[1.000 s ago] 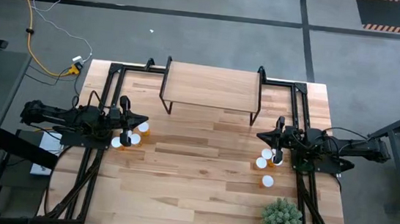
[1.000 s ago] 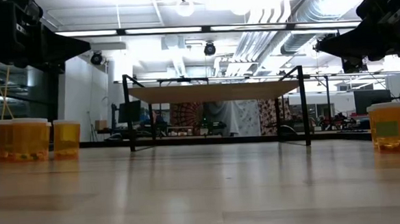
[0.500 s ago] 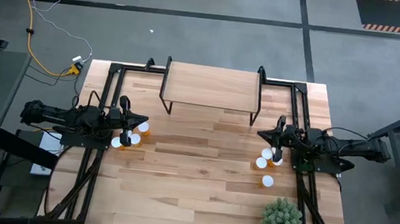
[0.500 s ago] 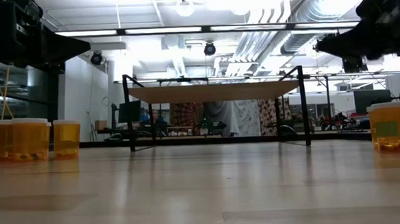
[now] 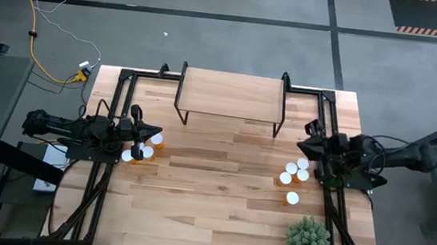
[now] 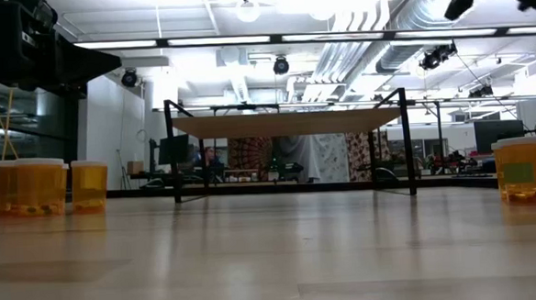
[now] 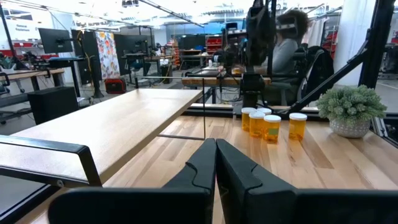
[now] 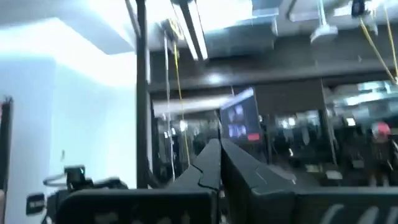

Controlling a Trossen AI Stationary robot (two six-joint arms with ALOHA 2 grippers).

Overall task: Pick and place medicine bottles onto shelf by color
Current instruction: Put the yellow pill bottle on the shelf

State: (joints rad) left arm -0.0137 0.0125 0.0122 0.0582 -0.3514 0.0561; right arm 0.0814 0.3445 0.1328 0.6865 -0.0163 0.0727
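Right gripper (image 5: 311,130), fingers together and empty, has swung up off its five medicine bottles (image 5: 292,176); left gripper (image 5: 139,127) closed by the other cluster; shelf (image 5: 231,95) bare, no pick begun.

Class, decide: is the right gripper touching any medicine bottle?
Apart. The right wrist view shows the right gripper shut on nothing, aimed at the ceiling; the high view shows the medicine bottles standing on the table.

Grey floor (image 5: 211,33), yellow cable (image 5: 31,24), bright ceiling lights (image 6: 247,9).
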